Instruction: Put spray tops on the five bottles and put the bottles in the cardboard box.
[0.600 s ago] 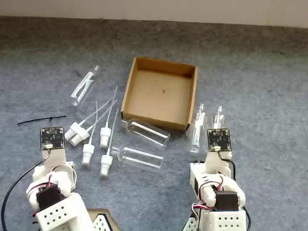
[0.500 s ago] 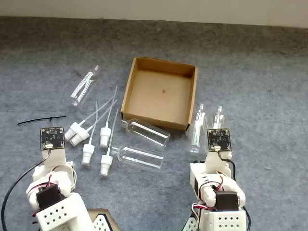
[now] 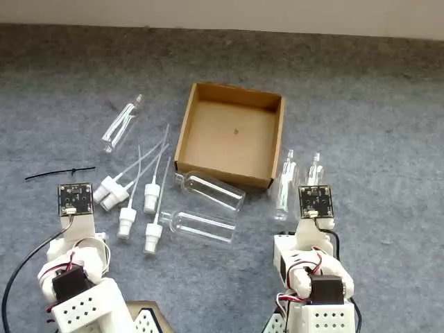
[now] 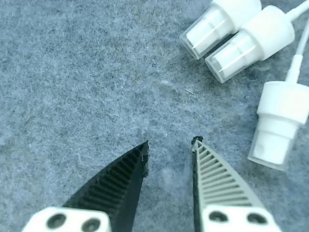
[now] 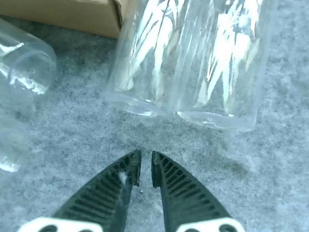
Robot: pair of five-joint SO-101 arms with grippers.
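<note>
High view: the cardboard box [image 3: 229, 149] sits open and empty at mid-worktop [image 3: 374, 104], on grey felt. Five clear bottles [image 3: 211, 191] lie on their sides, all uncapped. The far-left bottle [image 3: 122, 123] lies well apart from the box, two lie just in front of its near wall, and the right-hand pair [image 3: 286, 182] lies side by side by its right wall. Five white spray tops [image 3: 126, 222] lie clustered near the left arm, their thin dip tubes trailing away from it. A black cable tie [image 3: 59, 173] lies beside them.

Left wrist view: the left claw [image 4: 170, 142] is spread and empty over bare felt, with three spray tops near it but not touching. Right wrist view: the right claw [image 5: 146, 155] is pressed almost together, pinching nothing, just short of the bases of the right-hand pair.

Assessment: no step of the task is complete.

- **Bottles:** They appear light, smooth and rigid. Whether they are glass or plastic cannot be told, so treat them as breakable. Being round, they will likely roll or slip. Take hold across the body at mid-length.
- **Spray tops:** They look light and stiff at the cap, but the tubes will probably bend. Grip the white collar, never the tube.
</note>
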